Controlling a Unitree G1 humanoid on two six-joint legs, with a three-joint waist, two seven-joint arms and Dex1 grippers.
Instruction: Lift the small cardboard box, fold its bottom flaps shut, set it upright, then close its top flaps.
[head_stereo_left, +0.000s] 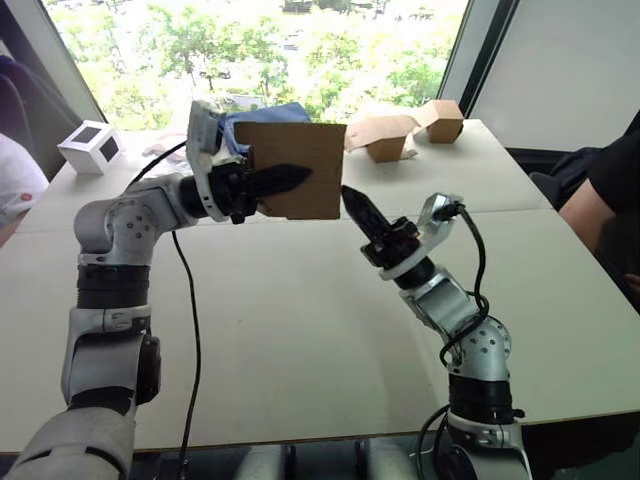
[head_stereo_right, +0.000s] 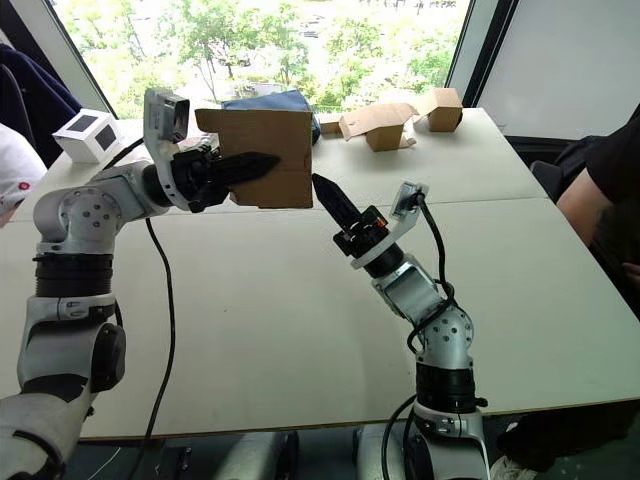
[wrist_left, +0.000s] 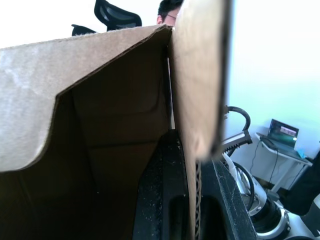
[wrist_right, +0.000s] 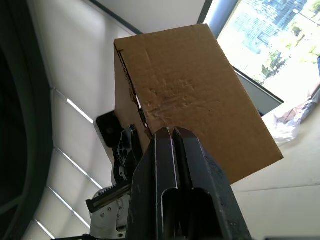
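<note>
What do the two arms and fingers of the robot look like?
Both arms are silver-grey metal with black joint bands. The left gripper and right gripper each have two black tapered fingers. A black cable hangs from the left arm; another loops along the right.

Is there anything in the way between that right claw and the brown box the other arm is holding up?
Nothing visible. The right gripper, jaws shut, points at the lower corner of the small cardboard box, held above the table by the left gripper, with open air between.
</note>
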